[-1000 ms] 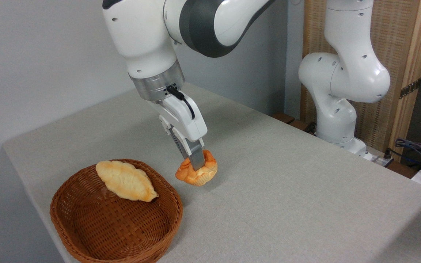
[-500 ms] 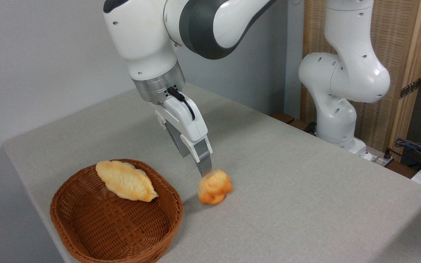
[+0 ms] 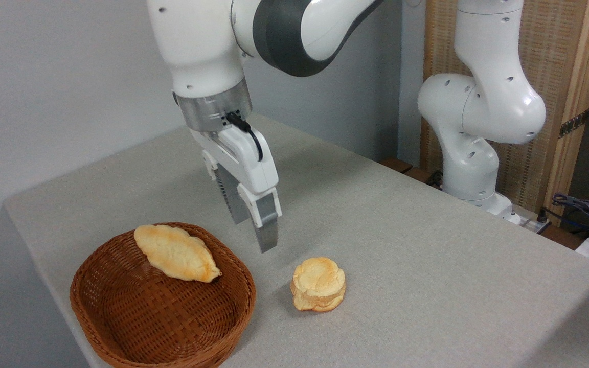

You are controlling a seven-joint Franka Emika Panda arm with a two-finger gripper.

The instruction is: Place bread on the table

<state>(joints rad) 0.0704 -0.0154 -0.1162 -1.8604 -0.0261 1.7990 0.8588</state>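
Covering most of the view, grey speckled bench [image 3: 427, 266] w/ grey wall behind, slatted wood panel at right. Wicker basket [image 3: 161, 306] holds long pale bread [image 3: 176, 253]. Bun [image 3: 319, 284] lies on bench, pale side up, right of basket. Gripper [image 3: 253, 232] above it, empty, fingers apart.

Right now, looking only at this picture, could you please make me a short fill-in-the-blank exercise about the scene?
1. The small round bread lies on the ____.
2. The long pale bread rests in the ____.
3. The tool hangs above the table, open and holding ____.
4. The round bread lies to the ____ of the basket in the picture.

Missing words: table; basket; nothing; right
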